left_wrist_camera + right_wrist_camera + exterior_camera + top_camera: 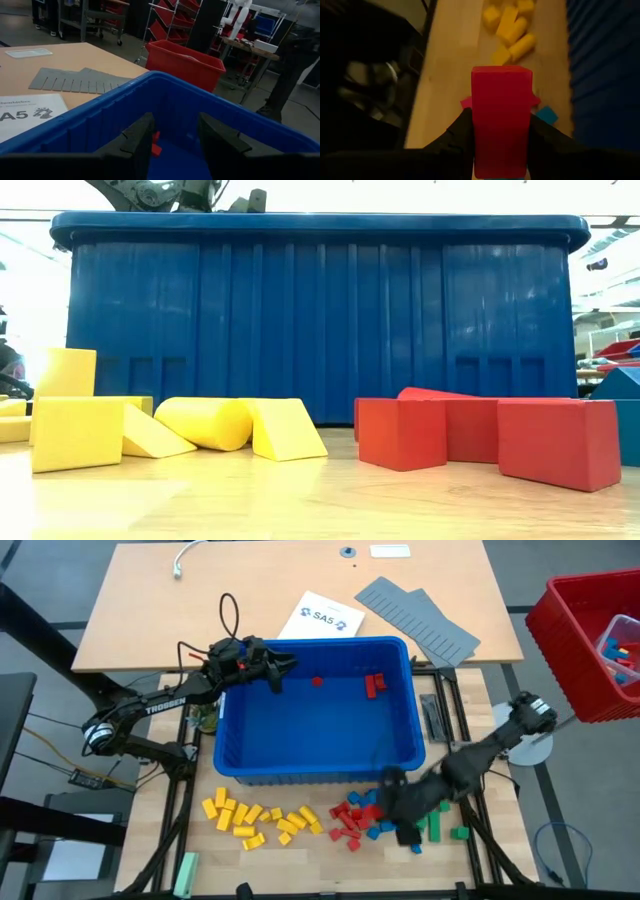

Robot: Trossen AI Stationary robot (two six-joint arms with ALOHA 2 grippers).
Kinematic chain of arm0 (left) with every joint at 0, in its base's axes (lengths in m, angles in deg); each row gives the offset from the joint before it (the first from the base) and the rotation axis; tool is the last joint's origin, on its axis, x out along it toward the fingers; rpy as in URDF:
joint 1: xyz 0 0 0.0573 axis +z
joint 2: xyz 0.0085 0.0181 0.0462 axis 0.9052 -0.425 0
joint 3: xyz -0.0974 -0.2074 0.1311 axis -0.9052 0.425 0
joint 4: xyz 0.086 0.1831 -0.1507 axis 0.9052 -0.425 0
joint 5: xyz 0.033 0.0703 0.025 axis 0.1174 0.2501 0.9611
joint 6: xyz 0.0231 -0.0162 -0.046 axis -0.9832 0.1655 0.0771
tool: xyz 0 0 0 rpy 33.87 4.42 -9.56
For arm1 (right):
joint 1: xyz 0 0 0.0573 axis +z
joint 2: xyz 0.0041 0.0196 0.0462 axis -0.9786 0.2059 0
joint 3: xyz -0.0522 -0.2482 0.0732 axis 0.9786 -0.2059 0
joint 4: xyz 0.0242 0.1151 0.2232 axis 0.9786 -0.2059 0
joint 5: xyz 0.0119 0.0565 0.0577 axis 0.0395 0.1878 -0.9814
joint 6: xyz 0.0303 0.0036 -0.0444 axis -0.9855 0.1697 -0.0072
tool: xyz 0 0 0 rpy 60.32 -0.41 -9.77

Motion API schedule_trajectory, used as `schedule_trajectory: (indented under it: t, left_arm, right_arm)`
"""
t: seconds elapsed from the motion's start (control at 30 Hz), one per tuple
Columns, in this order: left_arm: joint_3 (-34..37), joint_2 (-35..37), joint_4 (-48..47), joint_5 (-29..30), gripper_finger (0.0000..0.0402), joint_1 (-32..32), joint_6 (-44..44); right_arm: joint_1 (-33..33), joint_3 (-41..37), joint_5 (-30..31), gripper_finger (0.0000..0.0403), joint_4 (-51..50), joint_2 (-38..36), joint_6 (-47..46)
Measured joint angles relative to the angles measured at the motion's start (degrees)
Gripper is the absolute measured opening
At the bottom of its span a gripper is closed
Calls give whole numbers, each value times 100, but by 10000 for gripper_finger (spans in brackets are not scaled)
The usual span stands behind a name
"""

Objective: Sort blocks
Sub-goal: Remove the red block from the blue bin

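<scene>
Over the surface's mixed pile, the right claw [501, 131] pinches a red block [501, 120]; release it beside the reds while the left claw [175, 142] waits spread.

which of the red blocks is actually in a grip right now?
The red block clamped upright between the right gripper fingers, above the red pile. The other red blocks lie loose on the table or in the blue bin.

Blue bin [300, 765] walls off the blocks [262, 820]; its inside lies mostly bare.
</scene>
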Motion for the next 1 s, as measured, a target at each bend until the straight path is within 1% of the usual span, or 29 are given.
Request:
schedule_trajectory:
  t: [0.1,0.2,0.37,0.5,0.63,0.77,0.87,1.0]
  left_arm:
    - [-2,0,2,0,163,0,-2]
    - [-2,0,4,0,163,2,-2]
    - [-1,0,3,0,163,1,-2]
    - [0,0,3,0,163,0,-2]
    - [0,0,2,0,163,0,-2]
    - [0,0,6,0,163,0,-2]
    - [0,0,2,0,163,1,-2]
    - [0,0,2,2,163,2,-2]
  right_arm:
    - [310,0,314,116,2,508,-34]
    - [446,0,524,117,42,1117,76]
    - [400,0,735,127,309,2006,130]
    - [252,-2,713,151,402,2379,-24]
    - [153,-2,720,185,562,2400,-223]
    - [146,-2,710,222,513,2210,-189]
    - [146,-2,500,242,443,1834,-192]
    - [161,144,458,253,411,1121,-335]
